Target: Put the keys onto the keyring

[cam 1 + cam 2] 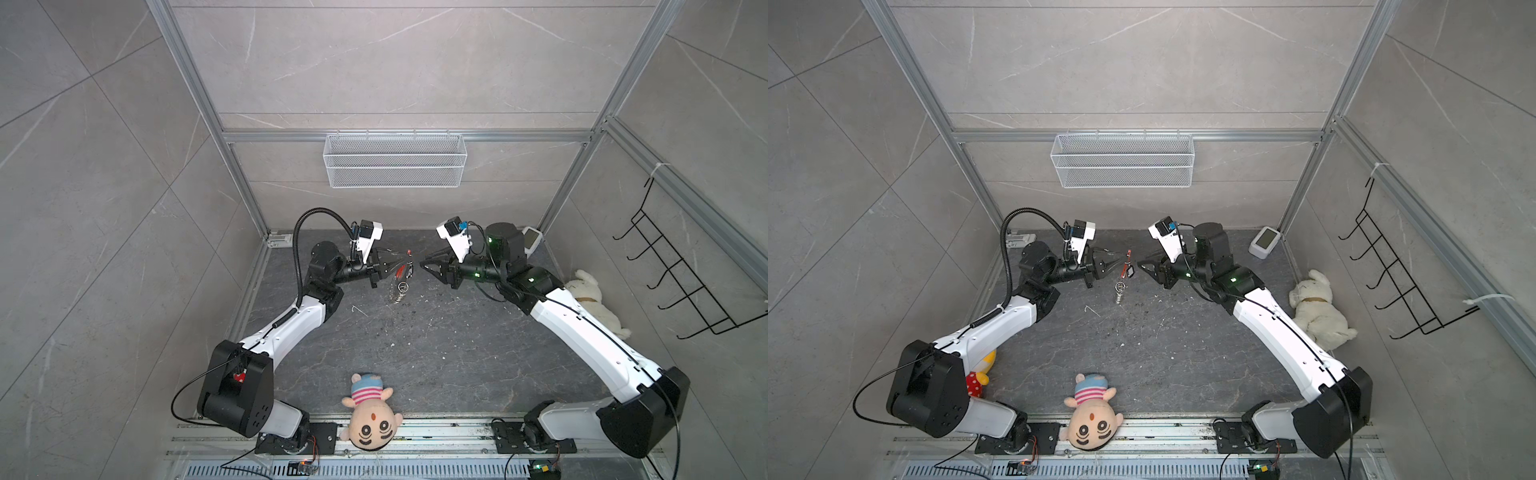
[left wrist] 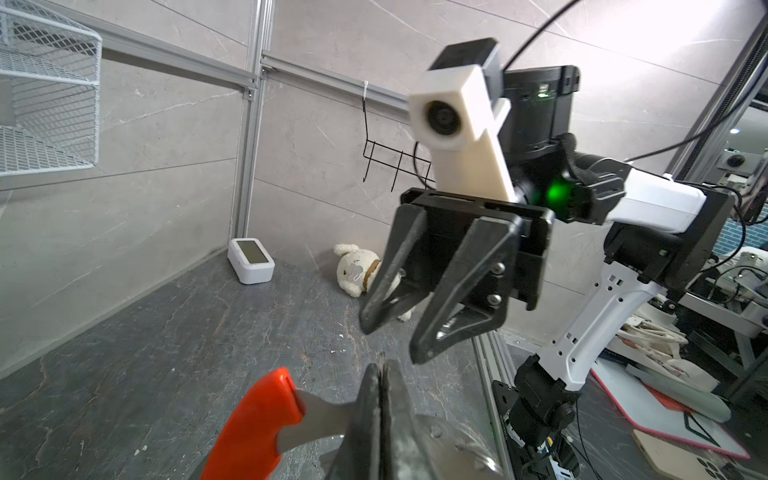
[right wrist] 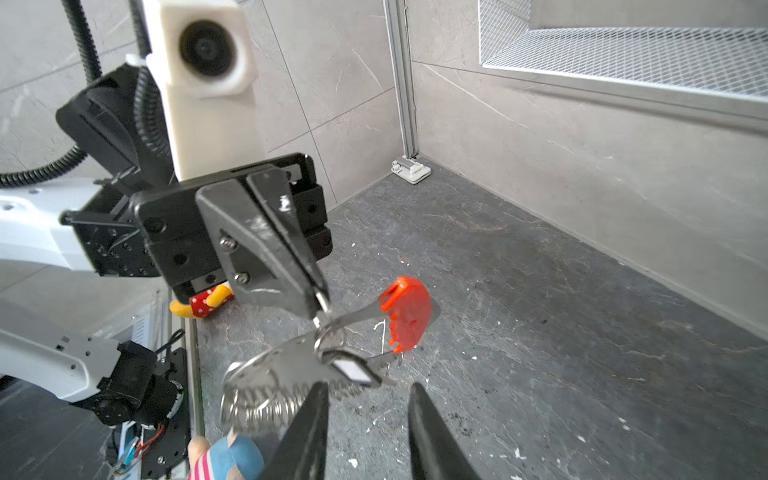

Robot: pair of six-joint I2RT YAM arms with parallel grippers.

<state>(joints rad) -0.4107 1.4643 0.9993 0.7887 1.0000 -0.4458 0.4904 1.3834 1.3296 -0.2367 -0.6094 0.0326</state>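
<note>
left gripper [image 3: 319, 298] is clenched tight on the keyring [image 3: 291, 359], pinching the metal loop right by its red segment [image 3: 405, 313] and holding the lot up off the dark floor [image 1: 436, 332]. right gripper [image 2: 392, 338] is parted and empty, nothing between its jaws, tips just beside the loop and facing the left one across the middle.

and the keys [image 3: 352, 371]? the black head hangs close below the left fingertips, seemingly on a small ring that runs round the metal. that reads as threaded on, with the right side not holding it, though the link itself is too small to call for certain. the small silver rings [image 3: 257, 409] dangle in a bunch from the low end of the loop. so, as a judgement: the main job looks done or very nearly. what may be left is confirming the key hangs by itself and setting the keyring down.

room to move: plenty. the floor below the grippers is bare apart from a thin white wire [image 1: 358, 309] nearby. the striped-hat doll [image 1: 370, 415] lies well apart at the near edge. the white plush dog [image 1: 1316, 307] sits beside the right forearm against the side wall, and the small white box [image 1: 1264, 242] is in the far corner. the wire basket [image 1: 395, 160] hangs high on the back wall. the tightest spot is the gap between the two grippers themselves.
</note>
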